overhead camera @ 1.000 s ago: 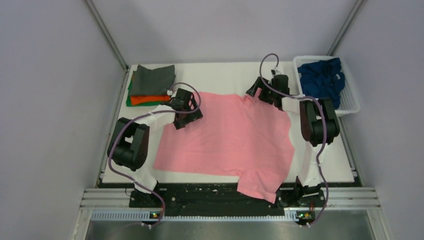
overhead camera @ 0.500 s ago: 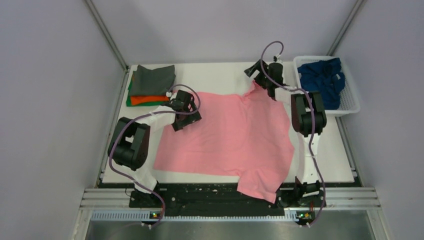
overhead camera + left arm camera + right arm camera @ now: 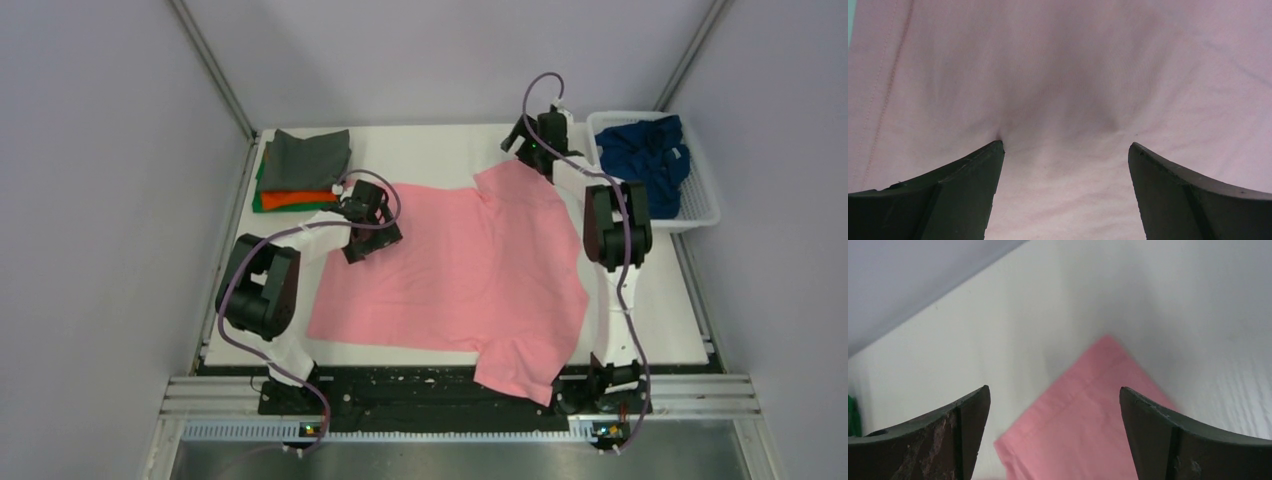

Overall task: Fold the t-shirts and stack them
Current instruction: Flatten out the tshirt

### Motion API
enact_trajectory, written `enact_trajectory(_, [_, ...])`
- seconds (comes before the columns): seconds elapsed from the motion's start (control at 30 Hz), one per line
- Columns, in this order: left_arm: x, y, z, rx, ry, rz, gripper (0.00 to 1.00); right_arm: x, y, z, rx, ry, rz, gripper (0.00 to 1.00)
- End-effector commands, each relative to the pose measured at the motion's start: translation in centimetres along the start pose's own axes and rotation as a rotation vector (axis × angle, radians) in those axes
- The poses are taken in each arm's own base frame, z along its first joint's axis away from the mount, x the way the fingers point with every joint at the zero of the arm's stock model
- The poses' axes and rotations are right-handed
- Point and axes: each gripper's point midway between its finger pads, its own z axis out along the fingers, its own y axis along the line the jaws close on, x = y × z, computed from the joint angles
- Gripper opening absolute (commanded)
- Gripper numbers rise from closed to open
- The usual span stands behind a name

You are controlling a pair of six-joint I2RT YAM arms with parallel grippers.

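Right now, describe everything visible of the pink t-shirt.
The pink t-shirt is plain soft cloth, spread flat across the white table, hem at the left. One sleeve drapes over the near edge; the other lies at the far side, under the right gripper, jaws open above it. The left gripper, jaws open, appears to touch it near the hem.
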Motion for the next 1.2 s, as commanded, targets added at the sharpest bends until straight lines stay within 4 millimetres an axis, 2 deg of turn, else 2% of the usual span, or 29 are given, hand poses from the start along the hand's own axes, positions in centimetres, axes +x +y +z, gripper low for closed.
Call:
enact_trajectory(0.0, [-2.6, -1.4, -2.0, 0.036, -0.079, 0.001, 0.99, -2.2, 2.3, -7.5, 0.009, 0.015, -0.217, 0.99])
enact_trajectory(0.13, [-5.2, -1.3, -3.8, -0.034, -0.143, -0.006, 0.99, 0.9, -1.9, -12.7, 0.199, 0.050, -0.279, 0.99])
enact_trajectory(0.17, [-6.0, -1.2, -4.1, -0.062, -0.166, -0.001, 0.99, 2.7, -3.3, -13.8, 0.228, 0.084, -0.272, 0.99])
enact_trajectory(0.27, [-7.3, -1.4, -4.2, -0.102, -0.182, 0.020, 0.99, 5.3, -4.6, -16.4, 0.235, 0.122, -0.255, 0.99])
enact_trajectory(0.37, [-7.9, -1.5, -3.2, -0.140, -0.181, 0.040, 0.99, 7.1, -5.3, -17.4, 0.223, 0.168, -0.245, 0.99])
enact_trajectory(0.47, [-8.7, -1.8, -1.7, -0.174, -0.186, 0.048, 0.99, 7.6, -5.6, -16.9, 0.229, 0.196, -0.261, 0.99])
enact_trajectory(0.57, [-10.4, -3.2, 0.2, -0.161, -0.202, 0.062, 0.99, 8.1, -5.8, -15.4, 0.248, 0.228, -0.281, 0.99])
enact_trajectory(0.73, [-11.8, -3.9, 3.4, -0.160, -0.159, 0.040, 0.99, 8.3, -6.4, -12.7, 0.285, 0.240, -0.284, 0.99])
enact_trajectory(0.83, [-12.1, -4.4, 4.9, -0.138, -0.131, 0.033, 0.99, 8.6, -7.0, -11.3, 0.307, 0.259, -0.266, 0.99])
enact_trajectory(1.0, [-11.9, -4.4, 7.8, -0.124, -0.065, 0.025, 0.99, 7.7, -8.4, -8.8, 0.336, 0.269, -0.215, 0.99])
enact_trajectory(1.17, [-12.1, -4.8, 9.7, -0.104, -0.032, 0.008, 0.99, 7.2, -9.8, -6.3, 0.353, 0.285, -0.187, 0.99])
